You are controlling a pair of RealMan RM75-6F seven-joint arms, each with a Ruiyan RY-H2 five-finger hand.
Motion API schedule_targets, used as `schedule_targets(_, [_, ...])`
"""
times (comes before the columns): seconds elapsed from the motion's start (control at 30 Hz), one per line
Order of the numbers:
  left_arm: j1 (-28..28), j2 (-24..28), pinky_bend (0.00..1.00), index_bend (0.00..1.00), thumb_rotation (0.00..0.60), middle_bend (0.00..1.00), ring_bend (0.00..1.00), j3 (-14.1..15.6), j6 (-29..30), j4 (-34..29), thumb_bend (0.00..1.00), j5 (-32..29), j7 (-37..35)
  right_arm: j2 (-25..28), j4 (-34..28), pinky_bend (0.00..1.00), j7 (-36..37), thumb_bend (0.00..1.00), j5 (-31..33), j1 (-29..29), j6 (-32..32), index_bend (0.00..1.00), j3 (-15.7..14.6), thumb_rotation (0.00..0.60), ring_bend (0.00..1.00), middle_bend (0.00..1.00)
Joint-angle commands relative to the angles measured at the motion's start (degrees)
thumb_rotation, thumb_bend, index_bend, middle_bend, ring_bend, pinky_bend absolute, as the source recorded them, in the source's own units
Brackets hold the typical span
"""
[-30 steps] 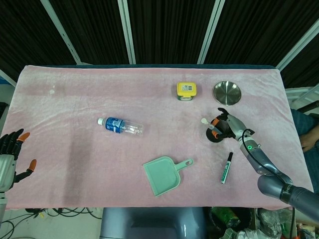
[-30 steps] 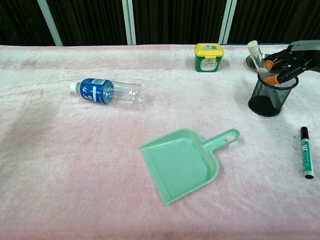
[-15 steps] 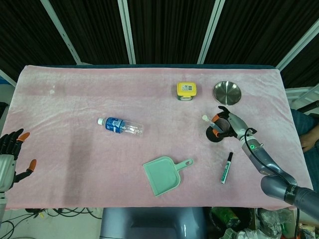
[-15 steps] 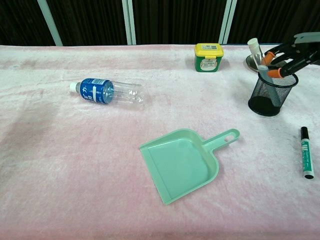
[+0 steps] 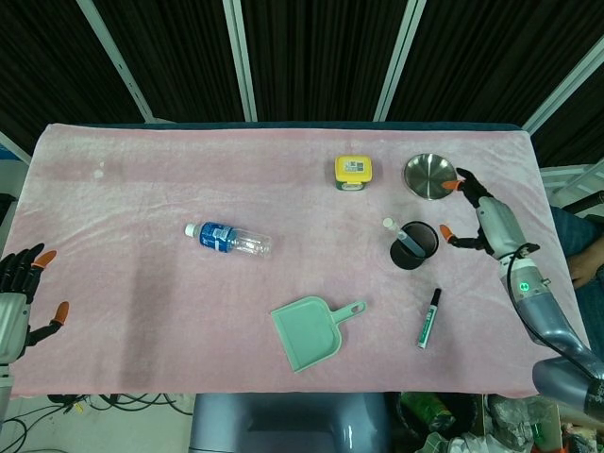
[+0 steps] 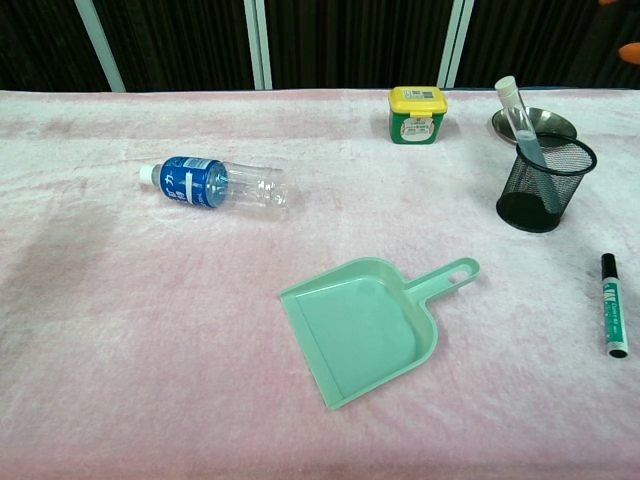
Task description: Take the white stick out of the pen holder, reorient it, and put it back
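With your right hand [image 5: 483, 215] spread and empty, pinch the white stick [image 6: 521, 119] above the pen holder [image 6: 545, 185] rim.

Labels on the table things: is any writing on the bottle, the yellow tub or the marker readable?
None can be read.
Bottle: blue label with white print, too blurred.
Yellow-lidded tub: labels on lid and front, too small.
Marker: print on the green barrel, too small.
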Motion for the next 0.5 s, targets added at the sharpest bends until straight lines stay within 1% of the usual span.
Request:
schedule_targets(0.03, [-0.03,-0.12,0.01,0.10,0.600,0.04,0.00,0.05,0.03,0.01,0.38,0.13,0.15,3.40,-7.25,0.16,-15.25,0.25,-7.11,-9.32,16.98,0.17,-4.96,0.600,0.09,0.02])
schedule_targets(0.07, [0.00,-0.14,0.01,0.10,0.600,0.04,0.00,0.09,0.11,-0.01,0.38,0.23,0.24,3.60,-8.61,0.16,-16.49,0.25,-8.48,-11.51,20.63,0.16,-6.11,0.600,0.09,0.02])
schedule_targets(0.23, [0.18,-0.17,0.01,0.10,0.600,0.04,0.00,0.16,0.66,-0.18,0.38,0.66,0.33,3.05,-9.57,0.16,-21.90,0.25,-12.38,-17.42,29.48,0.16,-10.51,0.600,0.09,0.02])
schedule_targets(0.37, [0.19,-0.21,0.01,0.10,0.600,0.04,0.00,0.27,0.79,-0.20,0.38,0.98,0.66,1.82,-8.96,0.16,-23.39,0.25,-14.07,-19.82,31.56,0.16,-13.53,0.600,0.09,0.02])
schedule_targets(0.5, [0.25,-0.20,0.01,0.10,0.600,0.04,0.00,0.32,0.93,-0.23,0.38,1.10,0.77,1.39,-7.97,0.15,-24.15,0.25,-14.43,-20.58,31.34,0.15,-15.03,0.600,0.09,0.02])
